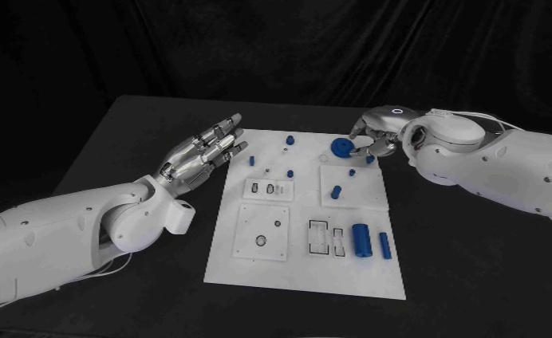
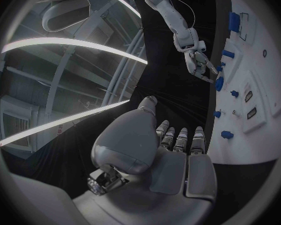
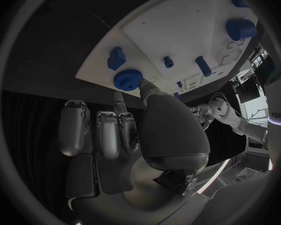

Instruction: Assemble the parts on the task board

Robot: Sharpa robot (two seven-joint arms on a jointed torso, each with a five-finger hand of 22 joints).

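The white task board point(image 1: 301, 270) point(image 2: 265, 135) point(image 3: 172, 30) lies in the middle of the black table. At its far right corner my right hand point(image 1: 377, 135) point(image 2: 200, 62) point(image 3: 147, 115) reaches for a round blue knurled part point(image 1: 341, 147) point(image 3: 128, 78) point(image 2: 219, 83) on the board. My left hand point(image 1: 207, 151) point(image 2: 175, 152) hovers beside the board's far left edge, fingers stretched out and apart, holding nothing. A thick blue cylinder point(image 1: 361, 240) and a thin blue bar point(image 1: 384, 246) lie near the board's right edge. A short blue peg point(image 1: 336, 191) lies in the middle.
Small blue pegs point(image 1: 290, 140) point(image 1: 252, 160) stand at the board's far end, and another point(image 1: 369, 159) sits under my right hand. Recessed panels point(image 1: 262, 232) take up the board's left half. Bare black table point(image 1: 460, 274) surrounds the board, with black drapes behind.
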